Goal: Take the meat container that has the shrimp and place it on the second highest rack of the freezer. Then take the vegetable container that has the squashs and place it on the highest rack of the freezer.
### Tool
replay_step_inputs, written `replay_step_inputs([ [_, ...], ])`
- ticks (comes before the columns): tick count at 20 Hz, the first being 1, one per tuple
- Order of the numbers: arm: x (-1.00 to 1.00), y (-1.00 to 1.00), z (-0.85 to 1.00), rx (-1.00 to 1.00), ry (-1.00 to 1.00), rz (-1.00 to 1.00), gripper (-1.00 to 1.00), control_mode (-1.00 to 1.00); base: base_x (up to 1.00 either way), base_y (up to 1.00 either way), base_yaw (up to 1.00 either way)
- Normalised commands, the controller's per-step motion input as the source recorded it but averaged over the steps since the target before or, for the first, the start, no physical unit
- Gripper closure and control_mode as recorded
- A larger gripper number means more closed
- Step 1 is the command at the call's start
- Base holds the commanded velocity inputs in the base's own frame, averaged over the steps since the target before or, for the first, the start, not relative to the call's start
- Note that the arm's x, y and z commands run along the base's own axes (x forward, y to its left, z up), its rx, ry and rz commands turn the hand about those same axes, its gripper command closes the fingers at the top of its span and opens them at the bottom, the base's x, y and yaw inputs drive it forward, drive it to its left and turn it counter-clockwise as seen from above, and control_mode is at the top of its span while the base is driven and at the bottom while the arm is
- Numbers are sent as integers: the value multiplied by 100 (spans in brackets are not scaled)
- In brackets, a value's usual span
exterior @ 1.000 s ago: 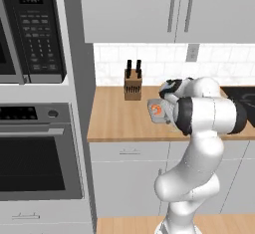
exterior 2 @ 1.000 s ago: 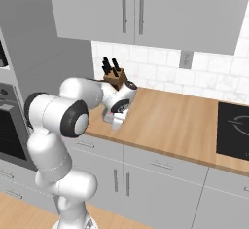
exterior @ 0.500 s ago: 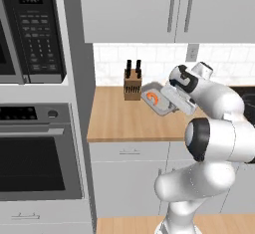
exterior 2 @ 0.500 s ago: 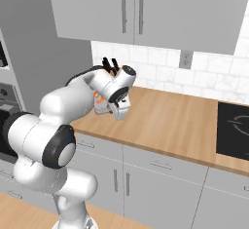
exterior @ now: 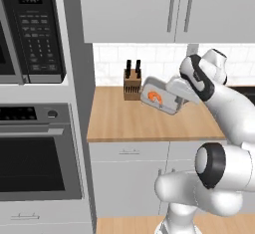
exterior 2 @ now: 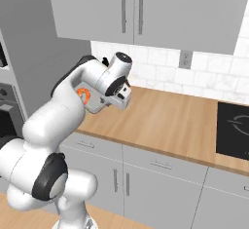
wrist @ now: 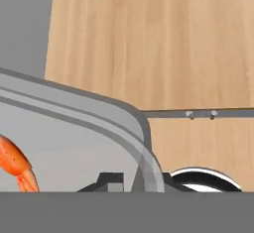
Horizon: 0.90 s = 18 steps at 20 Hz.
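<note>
The meat container (exterior: 167,98), a small light-grey tray, hangs tilted in the air above the wooden counter (exterior: 124,121), just right of the knife block. The curled orange-red shrimp (exterior: 155,97) lies inside it. My gripper (exterior: 178,101) is shut on the tray's right rim. From the right base view the meat container (exterior 2: 91,102) and shrimp (exterior 2: 82,94) sit left of the gripper (exterior 2: 104,101). In the hand view the tray's rim (wrist: 99,115) runs between the fingertips (wrist: 110,179), with the shrimp (wrist: 15,165) at lower left. The vegetable container and the freezer are out of view.
A knife block (exterior: 132,81) stands at the back of the counter. A built-in oven (exterior: 35,148) and microwave (exterior: 30,29) fill the tall unit on the left. Upper cabinets (exterior: 149,9) hang overhead. A black cooktop (exterior 2: 233,130) lies at the counter's right.
The arm has swung its elbow back and down while carrying the tray a little higher over the counter. The tray now tilts and stays in the gripper.
</note>
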Motion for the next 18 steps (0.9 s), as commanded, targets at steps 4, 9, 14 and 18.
replay_step_inputs([
  [4,-62,0,34,-22,-23,62,100,-100,0,0,0],
  [9,-24,0,27,-11,-12,42,100,-100,0,0,0],
  [14,0,9,3,-3,0,4,100,-100,0,0,0],
  [18,0,0,0,0,0,0,100,100,0,0,0],
])
